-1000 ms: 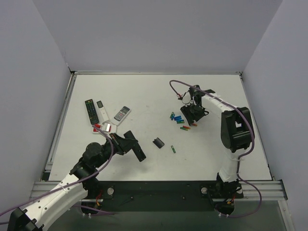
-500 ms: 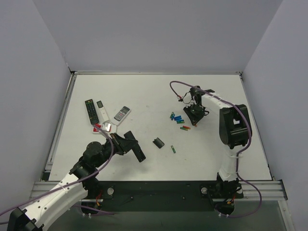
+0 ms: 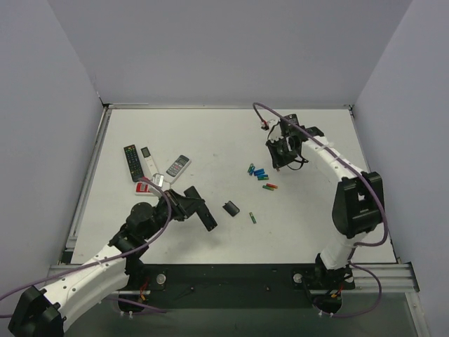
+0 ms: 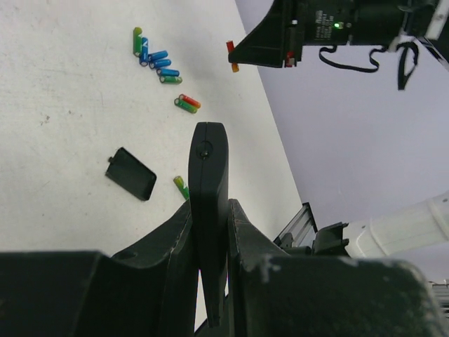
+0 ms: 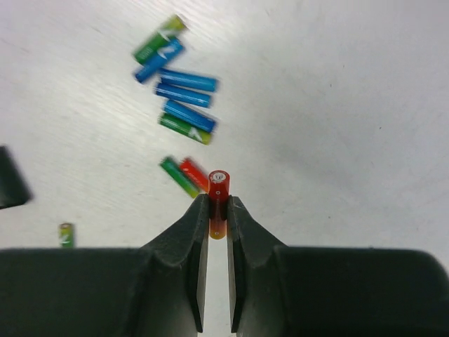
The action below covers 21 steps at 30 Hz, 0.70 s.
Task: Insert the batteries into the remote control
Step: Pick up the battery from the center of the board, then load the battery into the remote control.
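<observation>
The left gripper (image 4: 209, 216) clamps the remote (image 4: 208, 161) by its long sides at the table's front left. The slim black bar stands on edge, its rounded end jutting past the fingertips. Just beyond, on the table (image 3: 210, 133), lie the flat black cover (image 4: 130, 173) and a lone green cell (image 4: 182, 187). Farther out sits a loose cluster of blue and green batteries (image 5: 181, 93), with a red-and-green pair (image 5: 192, 173) beside it. Farthest, the right gripper (image 5: 217, 201) hangs above the table, jaws narrow, pinching an orange-red battery (image 5: 219, 181) lengthwise, its metal-tipped end poking past the fingertips.

The step looks like carrying this cell to the remote. To do it well, the bay should first face the incoming arm; which side it is on I cannot tell. The cell is a smooth, glossy cylinder between hard pads and may swivel, so travel slowly and seat one end first. Remote and cover look like matt hard plastic. The table is matt white, faintly grained.
</observation>
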### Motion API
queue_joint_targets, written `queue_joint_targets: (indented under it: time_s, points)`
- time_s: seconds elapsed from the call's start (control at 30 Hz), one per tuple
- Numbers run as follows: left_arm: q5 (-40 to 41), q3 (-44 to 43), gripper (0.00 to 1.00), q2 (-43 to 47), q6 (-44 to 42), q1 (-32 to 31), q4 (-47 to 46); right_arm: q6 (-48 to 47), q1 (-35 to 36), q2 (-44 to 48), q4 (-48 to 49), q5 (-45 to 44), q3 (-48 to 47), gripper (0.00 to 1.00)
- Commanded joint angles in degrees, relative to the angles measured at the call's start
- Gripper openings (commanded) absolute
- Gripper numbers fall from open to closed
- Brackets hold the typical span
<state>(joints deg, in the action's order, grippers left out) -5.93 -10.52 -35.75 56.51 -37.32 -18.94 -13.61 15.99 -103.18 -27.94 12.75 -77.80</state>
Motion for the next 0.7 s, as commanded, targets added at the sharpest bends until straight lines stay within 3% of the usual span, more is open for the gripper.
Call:
queue_joint_targets:
  time_s: [0.0, 0.37, 0.67]
  points:
    - [1.6, -0.3, 0.0, -3.0, 2.8, 0.5, -13.3, 10.0, 7.9, 11.0, 4.3, -1.7, 1.9, 0.0]
    - [2.5, -0.8, 0.0, -7.6, 4.2, 0.5, -25.5, 23.2, 25.5, 31.7, 19.1, 3.7, 14.0, 0.0]
    - [2.7, -2.2, 0.0, -9.5, 4.9, 0.5, -28.1, 26.0, 38.5, 38.7, 27.5, 3.2, 20.4, 0.0]
